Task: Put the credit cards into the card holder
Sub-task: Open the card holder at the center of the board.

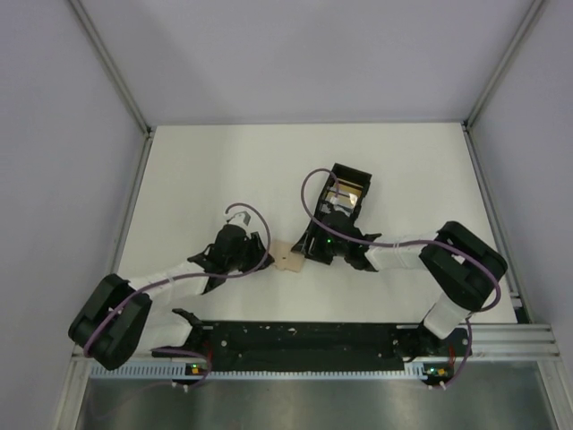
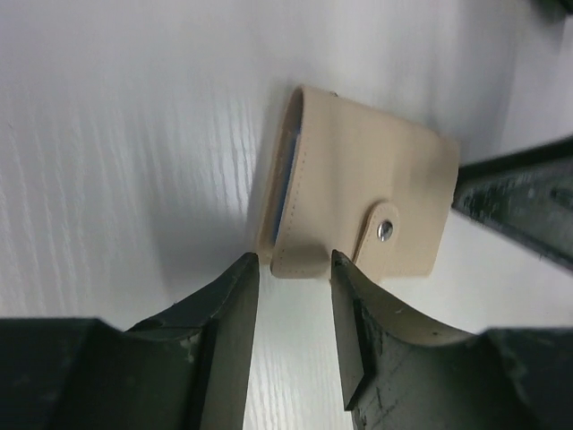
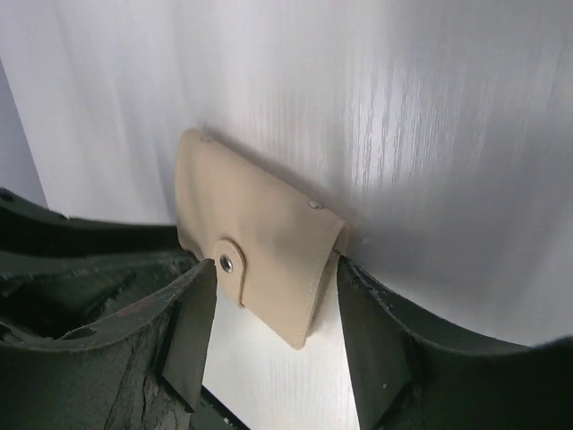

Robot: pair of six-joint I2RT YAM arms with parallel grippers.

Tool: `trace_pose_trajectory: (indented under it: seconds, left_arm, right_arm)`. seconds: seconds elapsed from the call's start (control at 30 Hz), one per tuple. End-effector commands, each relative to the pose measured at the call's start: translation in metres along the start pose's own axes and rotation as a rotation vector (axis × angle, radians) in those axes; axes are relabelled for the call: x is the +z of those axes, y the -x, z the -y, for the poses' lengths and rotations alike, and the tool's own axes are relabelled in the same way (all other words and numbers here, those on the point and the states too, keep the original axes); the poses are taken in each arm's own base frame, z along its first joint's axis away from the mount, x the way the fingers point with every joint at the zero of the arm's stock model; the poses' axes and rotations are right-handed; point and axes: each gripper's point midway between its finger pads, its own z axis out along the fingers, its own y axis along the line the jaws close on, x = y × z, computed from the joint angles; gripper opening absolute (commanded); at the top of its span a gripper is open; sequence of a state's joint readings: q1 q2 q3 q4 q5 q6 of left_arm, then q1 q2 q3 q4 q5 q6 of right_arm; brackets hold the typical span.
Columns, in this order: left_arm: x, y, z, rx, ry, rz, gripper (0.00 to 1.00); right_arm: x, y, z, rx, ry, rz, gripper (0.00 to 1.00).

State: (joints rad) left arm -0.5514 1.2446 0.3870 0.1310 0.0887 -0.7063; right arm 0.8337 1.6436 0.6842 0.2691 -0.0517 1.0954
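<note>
- Overhead, both arms meet mid-worktop, and the tan card holder is a small sliver between them.
- Behind the right arm sits the black tray, with something yellowish and pale inside, too small to make out.
- Only the left wrist camera catches the holder's open side, where a light blue card edge peeks out of the slot.
- The left gripper has its jaws spread, straddling the holder's near corner, with a sliver of worktop showing beside one tip.
- From the right wrist, the right gripper has its jaws straddling the holder, one tip by the snap strap, the other on the folded edge.
- The strap is snapped shut in both wrist views.
</note>
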Motion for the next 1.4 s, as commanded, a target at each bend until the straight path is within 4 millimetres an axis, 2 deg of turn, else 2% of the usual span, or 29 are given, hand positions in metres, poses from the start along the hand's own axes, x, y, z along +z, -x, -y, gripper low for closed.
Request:
trace_pose_trajectory:
  seconds: [0.0,0.17,0.23,0.33,0.43,0.5,0.57,0.63,0.73,0.83,1.03,1.2,1.37]
  left_arm:
    - [-0.009,-0.025,0.009,-0.047,-0.030,-0.029,0.42]
    - [-0.017,-0.042,0.038,-0.049,-0.103,-0.044,0.40]
    - [-0.018,-0.048,0.044,-0.055,-0.113,-0.057,0.39]
    - [-0.023,-0.050,0.046,-0.068,-0.108,-0.053,0.35]
    - [-0.031,-0.030,0.036,-0.055,-0.038,0.037,0.42]
    - [-0.037,-0.017,0.031,-0.018,0.017,0.080,0.50]
    - [-0.039,0.001,0.032,0.022,0.048,0.135,0.59]
    - [-0.040,0.015,0.032,0.062,0.092,0.171,0.62]
    - [-0.032,0.030,0.033,0.102,0.120,0.181,0.64]
    - [-0.019,0.034,0.030,0.108,0.143,0.147,0.61]
    - [-0.007,0.016,0.020,0.109,0.164,0.066,0.57]
    - [-0.009,-0.003,0.021,0.118,0.103,0.003,0.57]
    - [-0.004,-0.013,0.025,0.124,0.058,-0.031,0.59]
  right_arm:
    - [-0.003,0.032,-0.031,-0.105,0.102,0.035,0.56]
    - [-0.004,0.038,-0.034,-0.218,0.113,0.004,0.56]
    - [-0.004,0.041,-0.032,-0.243,0.111,-0.010,0.56]
    - [-0.012,0.052,-0.018,-0.276,0.042,0.026,0.56]
    - [-0.025,0.065,-0.008,-0.317,-0.010,0.085,0.58]
    - [-0.032,0.065,-0.017,-0.360,0.033,0.084,0.58]
    - [-0.035,0.054,-0.028,-0.375,0.107,0.033,0.58]
    - [-0.035,0.042,-0.035,-0.354,0.177,-0.017,0.55]
    - [-0.031,0.029,-0.034,-0.317,0.227,-0.055,0.41]
    - [-0.027,0.014,-0.039,-0.287,0.301,-0.119,0.41]
    - [-0.020,-0.001,-0.045,-0.233,0.394,-0.187,0.41]
    - [-0.017,-0.004,-0.035,-0.226,0.361,-0.194,0.42]
    - [-0.012,-0.012,-0.026,-0.216,0.331,-0.223,0.42]
